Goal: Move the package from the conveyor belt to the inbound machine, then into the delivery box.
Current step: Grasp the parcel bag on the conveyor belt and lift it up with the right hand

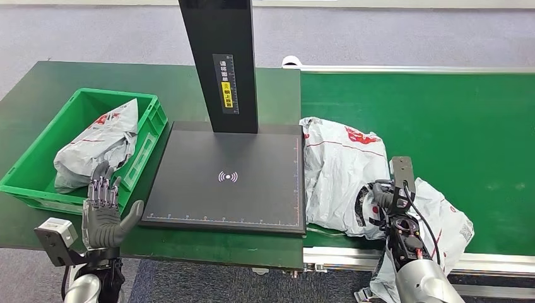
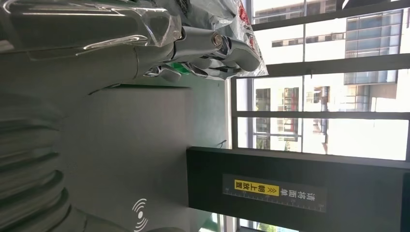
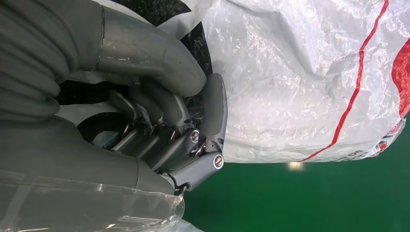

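Right hand (image 1: 386,201) clamped on package (image 1: 340,173) beside inbound machine (image 1: 230,180).
Package on conveyor belt (image 1: 441,126), touching the machine's right edge; left hand (image 1: 101,211) spread, holding nothing, near its front-left corner.

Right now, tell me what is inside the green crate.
One white plastic mailer package with red print lies crumpled inside the green crate, leaning toward its far right corner. Bare green floor shows at the left. Anything beneath the package is covered.
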`<state>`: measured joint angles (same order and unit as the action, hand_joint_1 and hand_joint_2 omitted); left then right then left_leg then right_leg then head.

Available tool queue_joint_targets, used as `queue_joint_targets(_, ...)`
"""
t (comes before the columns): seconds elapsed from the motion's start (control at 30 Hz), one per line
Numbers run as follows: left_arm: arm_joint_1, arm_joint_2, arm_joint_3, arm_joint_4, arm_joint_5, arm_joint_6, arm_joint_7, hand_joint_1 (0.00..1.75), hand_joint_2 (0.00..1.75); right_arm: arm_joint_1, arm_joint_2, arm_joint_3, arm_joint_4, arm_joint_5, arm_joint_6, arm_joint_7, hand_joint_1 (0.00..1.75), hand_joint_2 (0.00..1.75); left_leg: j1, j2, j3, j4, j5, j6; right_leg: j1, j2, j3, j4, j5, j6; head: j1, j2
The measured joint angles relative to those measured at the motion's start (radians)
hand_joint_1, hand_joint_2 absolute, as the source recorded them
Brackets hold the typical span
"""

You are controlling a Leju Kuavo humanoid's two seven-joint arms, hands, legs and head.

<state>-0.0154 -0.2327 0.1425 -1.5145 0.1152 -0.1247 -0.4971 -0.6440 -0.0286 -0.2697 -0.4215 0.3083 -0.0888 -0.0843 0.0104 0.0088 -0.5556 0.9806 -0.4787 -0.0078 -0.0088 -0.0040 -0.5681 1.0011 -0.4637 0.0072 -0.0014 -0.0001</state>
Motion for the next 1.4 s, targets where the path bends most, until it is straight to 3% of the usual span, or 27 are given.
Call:
queue_joint_targets(0.27,0.001,0.0,0.003,0.0,0.0,-0.001,0.0,0.0,1.75,0.0,0.0,0.0,0.0,0.018,-0.033,-0.012,1.75,1.75,0.0,0.0,0.0,0.0,0.0,0.0,0.0,0.0,0.0,0.0,0.0,0.0,0.0,0.0)
queue_joint_targets(0.4,0.001,0.0,0.005,-0.003,0.0,0.0,0.0,0.0,1.75,0.001,0.002,0.0,-0.001,0.022,-0.043,-0.038,0.0,1.75,0.0,0.0,0.0,0.0,0.0,0.0,0.0,0.0,0.0,0.0,0.0,0.0,0.0,0.0)
queue_joint_targets(0.7,0.005,0.0,0.011,-0.004,-0.002,0.0,0.001,0.0,1.75,0.005,0.025,-0.01,-0.055,-0.026,0.011,-0.087,0.0,1.75,0.0,0.0,0.0,0.0,0.0,0.0,0.0,0.0,0.0,0.0,0.0,0.0,0.0,0.0)
queue_joint_targets(0.93,0.011,0.0,0.018,-0.007,-0.005,0.003,0.0,0.0,1.75,0.016,0.035,-0.012,-0.1,0.005,-0.02,-0.108,0.0,1.75,0.0,0.0,0.0,0.0,0.0,0.0,0.0,0.0,0.0,0.0,0.0,0.0,0.0,0.0)
queue_joint_targets(1.07,0.038,-0.001,0.02,-0.029,-0.007,0.01,-0.003,0.0,1.75,0.061,0.053,0.036,-0.29,0.169,-0.149,-0.028,0.0,1.75,0.0,0.0,-0.001,0.0,0.0,0.0,0.0,0.0,-0.001,0.0,0.0,0.0,0.0,0.0)
queue_joint_targets(1.2,0.053,-0.003,0.021,-0.044,-0.007,0.011,-0.003,0.0,1.75,0.087,0.062,0.079,-0.452,0.209,-0.162,0.024,0.0,1.75,0.0,0.0,-0.001,0.0,0.0,0.0,0.0,0.0,-0.001,0.0,0.0,0.0,0.0,0.0)
queue_joint_targets(1.4,0.058,-0.004,0.021,-0.052,-0.007,0.011,-0.004,0.0,1.75,0.114,0.071,0.103,-0.546,0.21,-0.162,0.027,0.0,1.75,0.0,0.0,-0.001,0.0,0.0,0.0,0.0,0.0,-0.001,0.0,0.0,0.0,0.0,0.0)
